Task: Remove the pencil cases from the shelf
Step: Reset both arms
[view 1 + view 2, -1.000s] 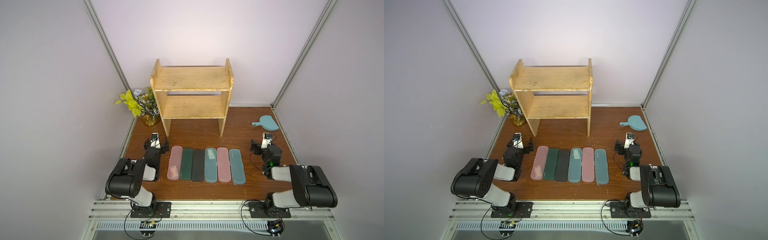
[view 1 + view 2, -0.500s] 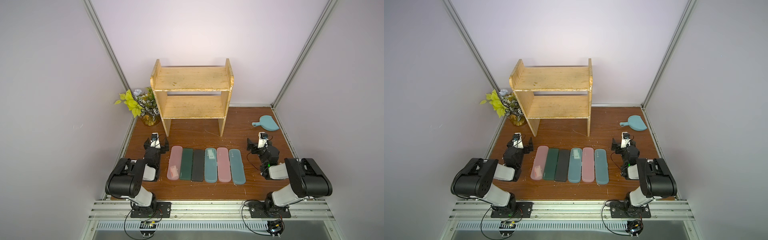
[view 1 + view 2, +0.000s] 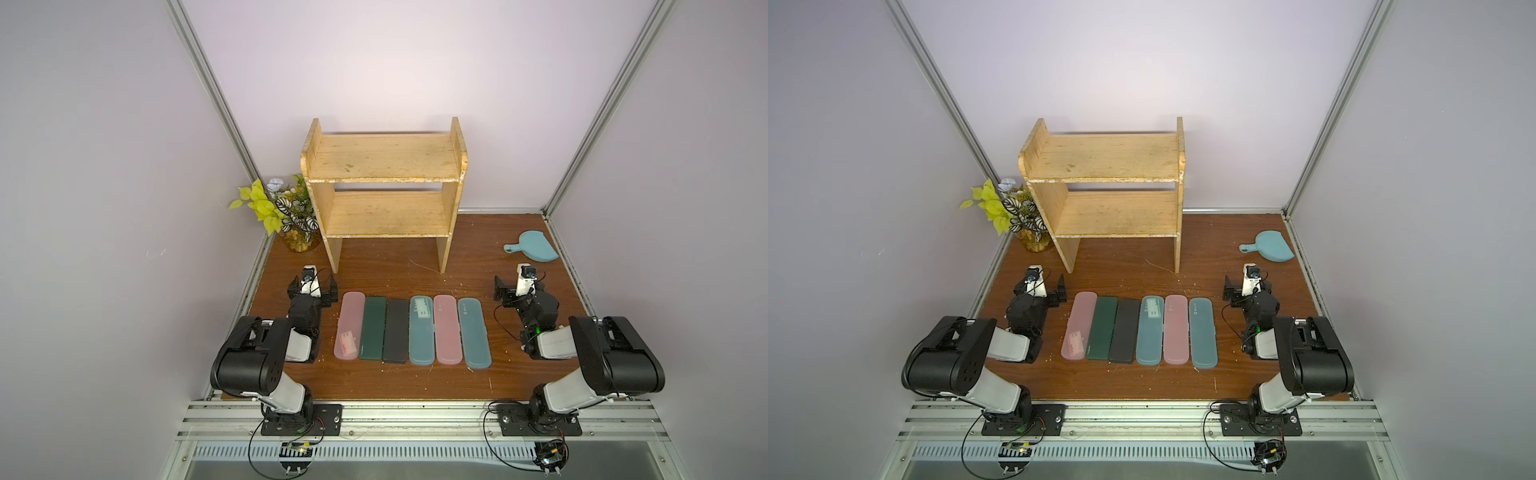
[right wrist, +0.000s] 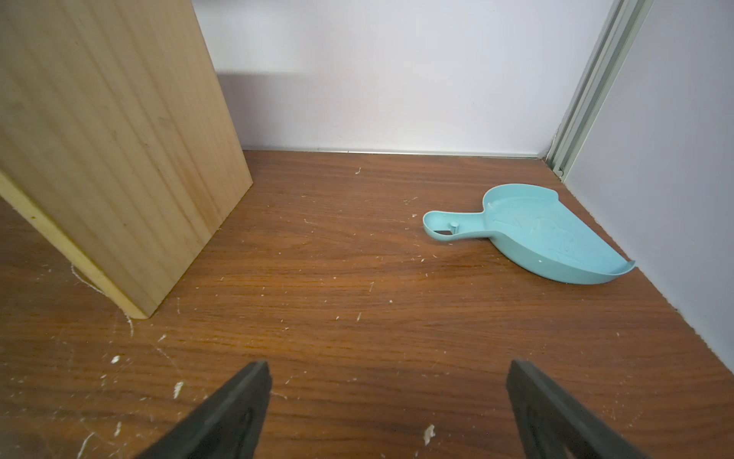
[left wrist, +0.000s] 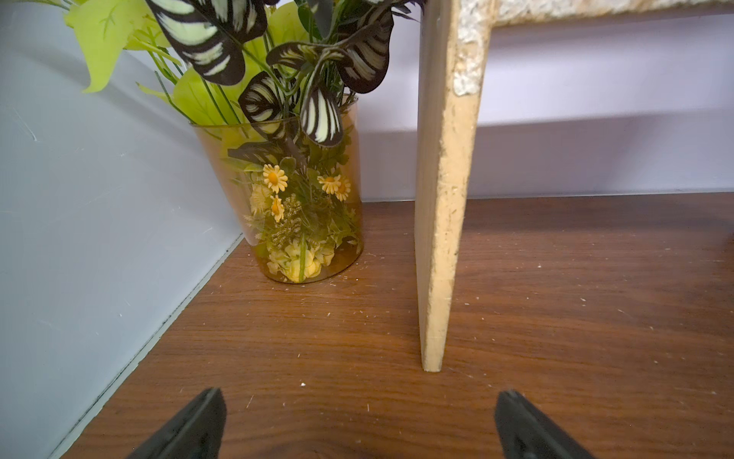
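While both end effectors (image 5: 360,393) (image 4: 388,363) gape empty, the pencil cases (image 3: 419,332) (pink, green, black, teal) lie flat.

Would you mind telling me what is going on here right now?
The robot's job is clearing pencil cases off the wooden shelf, and it looks done. All six pencil cases lie side by side in a row on the table in front of the shelf, whose two boards are bare. The left gripper and the right gripper are both open, holding nothing, low over the table on either side of the row. A teal dustpan and a potted plant sit near the back.
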